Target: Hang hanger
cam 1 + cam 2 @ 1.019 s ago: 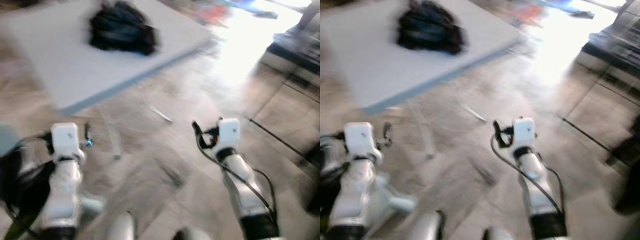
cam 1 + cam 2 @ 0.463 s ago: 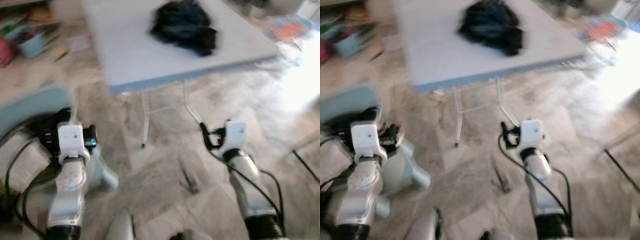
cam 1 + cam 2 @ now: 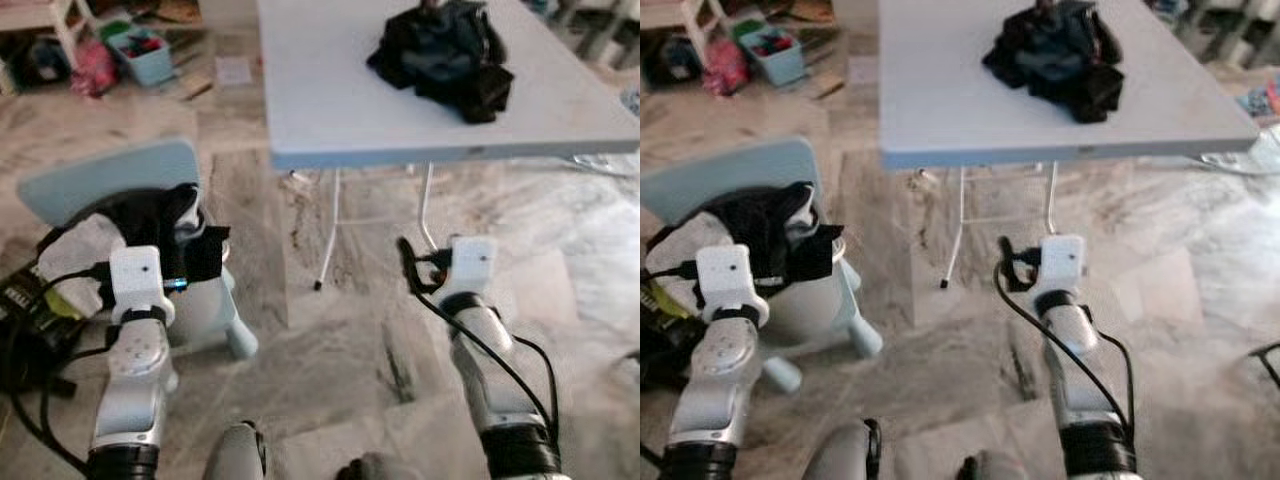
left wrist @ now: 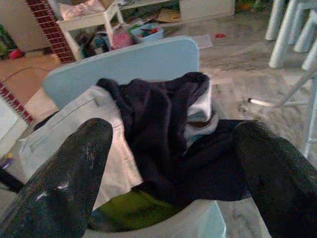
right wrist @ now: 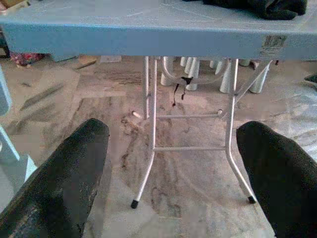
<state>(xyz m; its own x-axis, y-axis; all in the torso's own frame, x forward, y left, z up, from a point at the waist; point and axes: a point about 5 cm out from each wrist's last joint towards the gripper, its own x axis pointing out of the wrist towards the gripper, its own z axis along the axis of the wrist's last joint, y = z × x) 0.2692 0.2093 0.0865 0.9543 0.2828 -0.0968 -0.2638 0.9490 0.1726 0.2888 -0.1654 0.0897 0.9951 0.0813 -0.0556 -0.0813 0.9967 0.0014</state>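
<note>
A pile of dark clothing lies on a light-blue folding table straight ahead. At my left stands a small pale-blue chair heaped with black, white and green clothes. My left gripper is open and points at that heap from close by, holding nothing. My right gripper is open too, low in front of the table's metal legs, below the tabletop edge. In the left eye view the right gripper hovers over marble floor.
Toy bins and clutter sit on the floor at the far left, beside a white low table. Black cables trail by my left arm. Pale chair legs stand beyond the blue chair. Marble floor lies between me and the table.
The view has swung: the table now sits straight ahead and the chair with clothes has come into sight at left. Both arms keep their raised pose with fingers apart.
</note>
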